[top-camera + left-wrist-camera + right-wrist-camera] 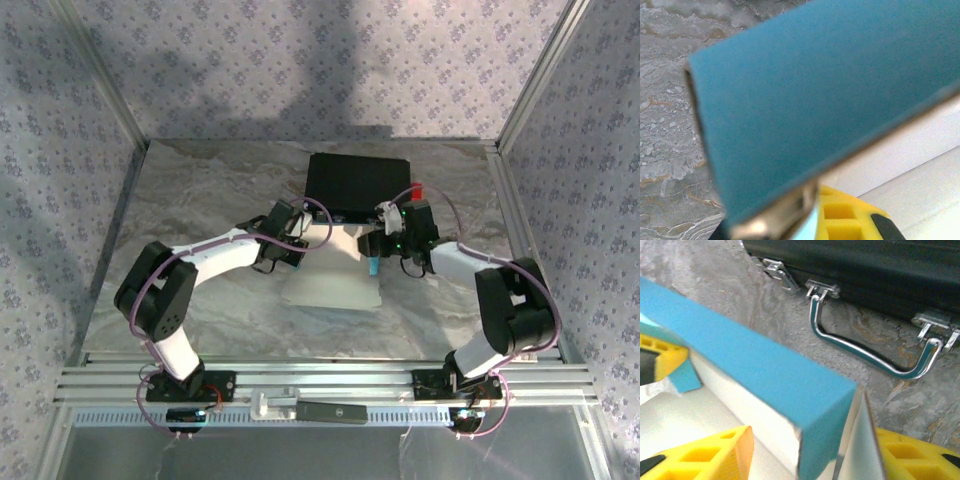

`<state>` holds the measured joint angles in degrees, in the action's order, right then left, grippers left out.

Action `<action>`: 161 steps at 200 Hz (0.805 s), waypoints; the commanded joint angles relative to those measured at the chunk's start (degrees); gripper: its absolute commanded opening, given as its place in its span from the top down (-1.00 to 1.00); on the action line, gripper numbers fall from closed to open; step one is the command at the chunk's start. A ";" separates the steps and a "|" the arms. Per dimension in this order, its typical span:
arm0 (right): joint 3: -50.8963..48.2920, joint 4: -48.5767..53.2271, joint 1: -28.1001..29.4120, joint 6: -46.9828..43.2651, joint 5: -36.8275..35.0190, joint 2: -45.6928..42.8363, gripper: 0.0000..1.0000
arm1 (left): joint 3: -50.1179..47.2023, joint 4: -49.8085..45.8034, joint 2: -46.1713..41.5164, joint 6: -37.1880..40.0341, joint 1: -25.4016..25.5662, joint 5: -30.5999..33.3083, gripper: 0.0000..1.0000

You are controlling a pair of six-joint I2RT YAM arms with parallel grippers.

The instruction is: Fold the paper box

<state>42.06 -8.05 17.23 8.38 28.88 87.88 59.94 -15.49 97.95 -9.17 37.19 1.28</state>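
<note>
The paper box lies near the middle of the marble table, white side up and part-folded. The black case sits right behind it at 12 o'clock, and the box's far edge is close to the case front.

The left gripper reaches in from 9 o'clock and is clenched on a raised blue panel of the box. In its wrist view the box slants across at close range. The panel's left edge hangs free over bare marble, and one yellow finger sits just beneath it.

The right gripper reaches in from 3 o'clock, released, its jaws parted either side of the corner of a standing blue wall of the box. A white flap stands just beside the right-hand finger.

Past that wall, toward 12 and 1 o'clock, only a narrow strip of marble separates it from the case's chrome handle and latch.

There is wide bare marble at 9 to 10 o'clock and some at 6 o'clock. There is less at 3 o'clock before the side rail.
</note>
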 commanded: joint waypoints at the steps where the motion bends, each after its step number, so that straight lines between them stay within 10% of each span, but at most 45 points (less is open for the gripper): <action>1: -2.62 -1.09 -0.72 2.31 5.17 -3.03 -0.14 | 1.84 -2.88 1.25 1.98 -0.93 -1.13 1.00; 90: -6.38 -7.33 -4.48 7.51 14.85 -1.91 -0.22 | 2.60 -3.29 2.42 2.35 -3.61 -3.60 1.00; 161: -2.55 -0.60 -2.46 4.74 6.48 0.46 0.02 | 2.81 -3.41 2.11 2.45 -3.53 -3.75 1.00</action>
<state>36.12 -12.88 13.52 15.16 39.99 86.24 61.36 -16.82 99.13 -7.94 33.74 -2.13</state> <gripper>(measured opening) 0.497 0.054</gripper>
